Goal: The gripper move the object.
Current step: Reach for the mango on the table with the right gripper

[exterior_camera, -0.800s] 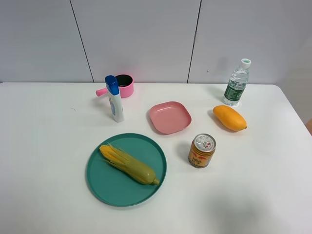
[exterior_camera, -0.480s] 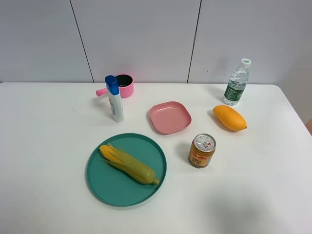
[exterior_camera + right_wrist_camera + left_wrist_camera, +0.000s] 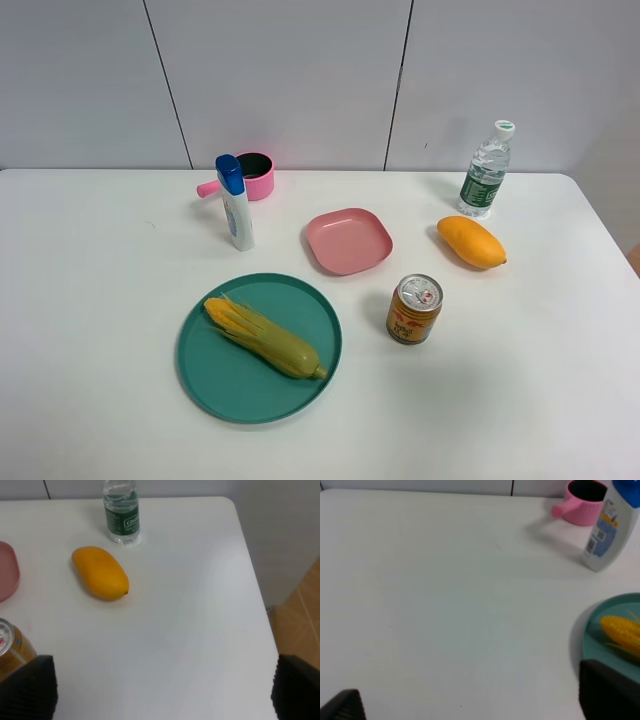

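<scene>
The orange-yellow mango (image 3: 471,242) lies on the white table at the right, between the water bottle (image 3: 486,170) and the can (image 3: 414,309). It also shows in the right wrist view (image 3: 100,573). My right gripper (image 3: 162,692) is open and empty, well short of the mango; only its black fingertips (image 3: 27,687) show. My left gripper (image 3: 475,705) is open and empty over bare table, with a black fingertip (image 3: 610,690) near the teal plate. Neither arm shows in the exterior high view.
A teal plate (image 3: 215,375) holds a yellow-green corn cob (image 3: 263,337). A pink square plate (image 3: 347,240) lies at the centre. A white bottle with a blue cap (image 3: 235,203) and a pink cup (image 3: 251,176) stand at the back. The table's right edge (image 3: 260,605) is near the mango.
</scene>
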`<control>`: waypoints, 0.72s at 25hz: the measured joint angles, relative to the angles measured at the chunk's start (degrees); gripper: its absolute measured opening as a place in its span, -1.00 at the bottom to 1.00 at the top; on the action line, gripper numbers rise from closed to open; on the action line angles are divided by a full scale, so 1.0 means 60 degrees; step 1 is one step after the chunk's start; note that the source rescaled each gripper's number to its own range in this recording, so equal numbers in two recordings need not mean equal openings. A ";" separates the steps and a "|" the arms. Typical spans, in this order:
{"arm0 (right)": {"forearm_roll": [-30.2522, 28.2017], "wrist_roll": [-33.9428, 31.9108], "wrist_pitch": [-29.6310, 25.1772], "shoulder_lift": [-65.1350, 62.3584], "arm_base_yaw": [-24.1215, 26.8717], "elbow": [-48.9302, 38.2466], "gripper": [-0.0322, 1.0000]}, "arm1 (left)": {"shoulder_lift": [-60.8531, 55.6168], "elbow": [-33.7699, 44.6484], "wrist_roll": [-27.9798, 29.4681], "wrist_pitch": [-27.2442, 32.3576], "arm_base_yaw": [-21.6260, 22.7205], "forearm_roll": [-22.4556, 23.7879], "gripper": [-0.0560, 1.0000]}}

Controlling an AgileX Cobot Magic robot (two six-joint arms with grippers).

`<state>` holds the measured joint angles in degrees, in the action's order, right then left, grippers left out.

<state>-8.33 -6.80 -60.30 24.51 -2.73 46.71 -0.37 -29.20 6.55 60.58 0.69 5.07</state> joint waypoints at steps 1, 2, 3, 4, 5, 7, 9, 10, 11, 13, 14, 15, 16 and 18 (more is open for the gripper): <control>-0.0010 0.0151 0.0049 0.0504 0.0000 0.0271 0.24 | 0.0000 0.0000 0.0000 0.0000 0.0000 0.0000 1.00; -0.0023 0.0278 0.0118 0.1117 0.0000 0.0521 0.24 | 0.0000 0.0000 0.0000 0.0000 0.0000 0.0000 1.00; -0.0030 0.0367 0.0193 0.1756 0.0000 0.0760 0.24 | 0.0000 0.0000 0.0000 0.0000 0.0000 0.0000 1.00; -0.0030 0.0389 0.0236 0.2304 0.0000 0.0960 0.24 | 0.0000 0.0000 0.0000 0.0000 0.0000 0.0000 1.00; -0.0030 0.0451 0.0260 0.2965 0.0000 0.1188 0.24 | 0.0000 0.0000 0.0000 0.0000 0.0000 0.0000 1.00; -0.0030 0.0650 0.0283 0.4269 0.0000 0.1651 0.24 | 0.0000 0.0000 0.0000 0.0000 0.0000 0.0000 1.00; 0.0005 0.0963 0.0478 0.5431 0.0000 0.2055 0.24 | 0.0000 0.0000 0.0000 0.0000 0.0000 0.0000 1.00; 0.0041 0.1134 0.0572 0.6051 0.0000 0.2272 0.24 | 0.0000 0.0000 0.0000 0.0000 0.0000 0.0000 1.00; 0.0078 0.1185 0.0693 0.6632 0.0000 0.2442 0.24 | 0.0000 0.0000 0.0000 0.0000 0.0000 0.0000 1.00; 0.0144 0.1385 0.0974 0.7594 0.0000 0.2813 0.24 | 0.0000 0.0000 0.0000 0.0000 0.0000 0.0000 1.00; 0.0214 0.1493 0.1118 0.8063 0.0000 0.2987 0.24 | 0.0000 0.0000 0.0000 0.0000 0.0000 0.0000 1.00; 0.0341 0.1616 0.1218 0.8422 0.0000 0.3118 0.24 | 0.0000 0.0000 0.0000 0.0000 0.0000 0.0000 1.00; 0.0491 0.1741 0.1265 0.8808 0.0000 0.3266 0.24 | 0.0000 0.0000 0.0000 0.0000 0.0000 0.0000 1.00; 0.0686 0.1929 0.1301 0.9418 0.0000 0.3424 0.24 | 0.0000 0.0000 0.0000 0.0000 0.0000 0.0000 1.00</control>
<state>-4.21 4.77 -52.49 81.01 -2.73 67.25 -0.37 -29.20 6.55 60.58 0.69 5.07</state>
